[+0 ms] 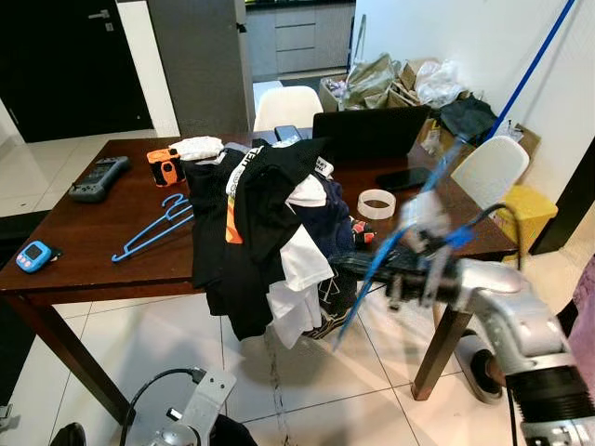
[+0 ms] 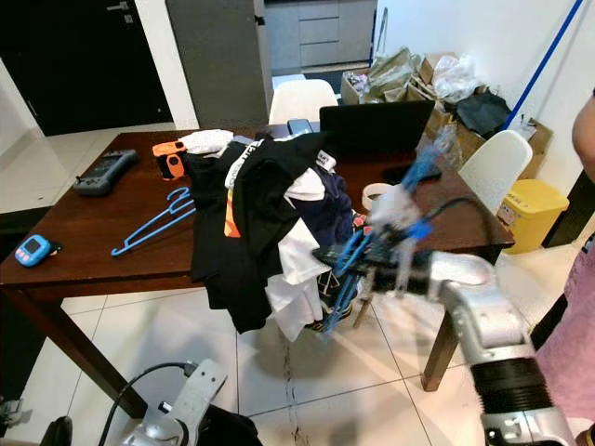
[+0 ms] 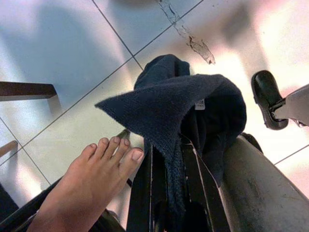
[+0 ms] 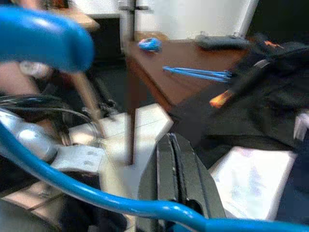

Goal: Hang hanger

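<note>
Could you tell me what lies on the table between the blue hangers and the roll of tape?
In the left eye view, a heap of clothes, mostly black with white pieces, lies between the blue hangers and the roll of tape, spilling over the table's front edge.

- We count two blue hangers: one hanger in the right claw (image 2: 346, 269), and one hanger on the table (image 1: 153, 226), far off past the claw's tips.
- We see one pile of clothes (image 1: 265, 223), just in front of the right claw (image 2: 327, 254).
- We see two white chairs: one behind the table (image 1: 288, 105), one beside it (image 1: 490, 170).
- One laptop (image 1: 370, 130).
- One roll of tape (image 1: 376, 203).
- One bare foot (image 3: 91, 181) by the left claw (image 3: 166, 193).
</note>
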Controlling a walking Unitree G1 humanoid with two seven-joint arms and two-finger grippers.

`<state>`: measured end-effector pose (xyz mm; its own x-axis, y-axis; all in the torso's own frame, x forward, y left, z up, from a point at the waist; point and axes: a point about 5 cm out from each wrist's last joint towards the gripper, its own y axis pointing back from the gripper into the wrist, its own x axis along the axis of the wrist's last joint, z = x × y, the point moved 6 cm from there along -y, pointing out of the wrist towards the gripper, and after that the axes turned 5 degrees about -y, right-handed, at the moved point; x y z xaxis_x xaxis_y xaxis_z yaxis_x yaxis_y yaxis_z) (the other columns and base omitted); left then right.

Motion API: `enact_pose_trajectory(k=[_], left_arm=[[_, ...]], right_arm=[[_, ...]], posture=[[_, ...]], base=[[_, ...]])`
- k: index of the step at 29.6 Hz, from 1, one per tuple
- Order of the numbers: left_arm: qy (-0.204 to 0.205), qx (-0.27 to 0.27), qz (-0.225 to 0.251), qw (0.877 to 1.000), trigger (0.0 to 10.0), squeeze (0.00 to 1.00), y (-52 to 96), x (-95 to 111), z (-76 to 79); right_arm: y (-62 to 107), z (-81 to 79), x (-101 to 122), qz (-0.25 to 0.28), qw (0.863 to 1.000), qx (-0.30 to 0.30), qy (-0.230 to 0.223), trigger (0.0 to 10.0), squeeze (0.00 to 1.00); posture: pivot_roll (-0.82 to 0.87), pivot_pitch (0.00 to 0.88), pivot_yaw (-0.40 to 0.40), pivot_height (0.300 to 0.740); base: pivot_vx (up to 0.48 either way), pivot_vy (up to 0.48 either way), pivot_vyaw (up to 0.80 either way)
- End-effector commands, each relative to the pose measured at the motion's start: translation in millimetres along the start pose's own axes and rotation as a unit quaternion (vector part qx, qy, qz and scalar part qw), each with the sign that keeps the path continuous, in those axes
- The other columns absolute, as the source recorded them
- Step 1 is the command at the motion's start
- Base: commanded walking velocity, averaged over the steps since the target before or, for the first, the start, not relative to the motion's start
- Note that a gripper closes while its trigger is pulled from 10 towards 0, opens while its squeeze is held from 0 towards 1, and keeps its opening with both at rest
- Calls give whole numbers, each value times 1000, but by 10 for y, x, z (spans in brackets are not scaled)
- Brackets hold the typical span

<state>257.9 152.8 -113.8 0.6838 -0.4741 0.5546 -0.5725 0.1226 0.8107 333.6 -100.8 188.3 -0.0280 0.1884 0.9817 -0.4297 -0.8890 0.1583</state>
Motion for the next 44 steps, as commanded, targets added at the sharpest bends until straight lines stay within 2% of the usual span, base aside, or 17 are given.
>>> enact_pose_trajectory(k=[1,2,4,6,21,26,28,29,32,37,44], left_arm=[[-4,3,4,1000,10000,0,8,5,-47],[-4,3,4,1000,10000,0,8,5,-47],[-4,2,5,1000,10000,0,6,13,-42],[-4,2,6,1000,10000,0,6,16,-40],[-5,-1,8,1000,10000,0,5,27,-34],[-6,-1,7,1000,10000,0,6,22,-36],[-7,-1,7,1000,10000,0,6,20,-36],[-8,-2,7,1000,10000,0,6,19,-36],[-8,-2,7,1000,10000,0,6,19,-36],[-7,-2,7,1000,10000,0,6,20,-36],[-7,-3,7,1000,10000,0,6,20,-32]], right_arm=[[-31,94,58,1,999,-30,22,10000,0],[-31,94,58,1,999,-30,22,10000,0],[-51,225,115,14,997,-73,26,10000,0],[-56,236,143,18,996,-78,27,10000,0],[-130,199,382,43,994,-87,44,10000,0],[-161,162,391,37,995,-81,55,10000,0],[-166,174,370,28,994,-85,61,10000,0],[-177,228,279,0,992,-101,73,10000,0],[-180,246,249,-8,991,-107,76,10000,0],[-173,322,282,7,989,-135,66,10000,0],[-167,345,308,13,988,-143,65,10000,0]], posture=[[-1,0,24,740],[-1,0,24,740],[0,0,24,740],[0,0,24,740],[-2,0,23,740],[-2,0,25,740],[-2,0,26,740],[-1,0,26,740],[-1,0,26,740],[1,0,26,740],[-1,0,28,740]], base=[[0,0,0],[0,0,0],[0,0,400],[0,0,800],[0,0,107],[0,0,0],[0,0,0],[326,0,0],[326,0,0],[335,0,0],[357,0,0]])
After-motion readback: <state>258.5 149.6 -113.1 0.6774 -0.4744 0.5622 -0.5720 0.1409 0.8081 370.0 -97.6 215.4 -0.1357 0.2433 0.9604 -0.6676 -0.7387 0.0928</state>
